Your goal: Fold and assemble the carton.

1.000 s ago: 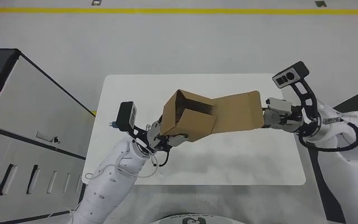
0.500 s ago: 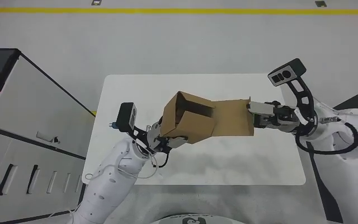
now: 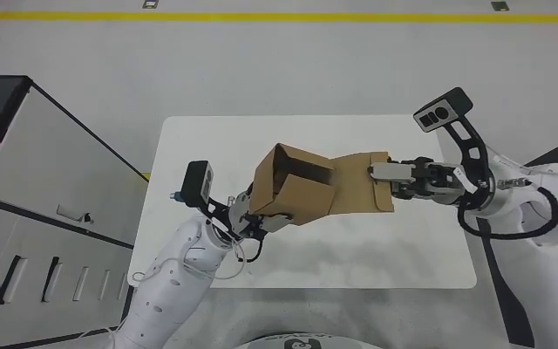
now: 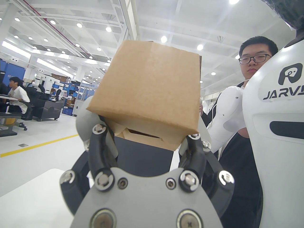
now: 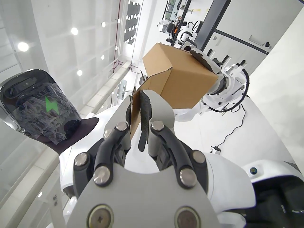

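A brown cardboard carton (image 3: 296, 183) is held in the air over the white table (image 3: 418, 253), its body squared up with a dark opening facing up. My left gripper (image 3: 255, 212) is shut on the carton's (image 4: 148, 91) near end, a finger on each side. A long flap (image 3: 362, 181) sticks out from the body toward the right. My right gripper (image 3: 380, 170) is shut on that flap (image 5: 135, 110), pinching its edge between the pads (image 5: 144, 110). The carton body (image 5: 180, 79) shows beyond it, with the left arm behind.
A grey cabinet (image 3: 52, 192) stands left of the table. A yellow line (image 3: 279, 17) runs across the floor beyond the table's far edge. A person stands behind the robot in the left wrist view, touching nothing.
My right gripper has moved left, pushing the long flap in toward the carton body so the flap looks shorter from above. The left gripper and the carton body stayed in place.
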Controlling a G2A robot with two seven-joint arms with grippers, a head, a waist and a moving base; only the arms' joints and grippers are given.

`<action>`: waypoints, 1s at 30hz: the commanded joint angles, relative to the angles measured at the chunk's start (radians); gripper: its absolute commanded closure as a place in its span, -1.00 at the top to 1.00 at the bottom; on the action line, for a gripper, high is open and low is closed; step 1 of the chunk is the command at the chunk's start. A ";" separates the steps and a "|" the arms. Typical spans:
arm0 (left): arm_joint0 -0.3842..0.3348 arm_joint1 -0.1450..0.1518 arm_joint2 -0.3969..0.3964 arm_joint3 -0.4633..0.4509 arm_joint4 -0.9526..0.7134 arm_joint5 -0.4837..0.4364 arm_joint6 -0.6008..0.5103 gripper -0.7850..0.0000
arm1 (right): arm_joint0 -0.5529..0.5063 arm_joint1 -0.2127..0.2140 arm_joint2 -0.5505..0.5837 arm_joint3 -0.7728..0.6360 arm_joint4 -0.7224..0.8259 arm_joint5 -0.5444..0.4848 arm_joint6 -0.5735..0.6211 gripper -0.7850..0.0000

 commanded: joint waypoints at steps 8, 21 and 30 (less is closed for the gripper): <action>0.006 -0.002 -0.004 -0.004 0.001 0.001 -0.004 -1.00 | 0.001 -0.001 0.007 -0.009 0.001 0.007 0.006 -0.35; 0.013 -0.006 -0.003 -0.010 0.001 0.002 -0.001 -1.00 | -0.014 -0.003 0.038 -0.022 0.012 0.005 0.000 1.00; 0.023 -0.007 -0.013 -0.017 0.000 -0.003 -0.002 -1.00 | -0.063 -0.004 0.108 -0.053 0.040 -0.034 0.017 0.61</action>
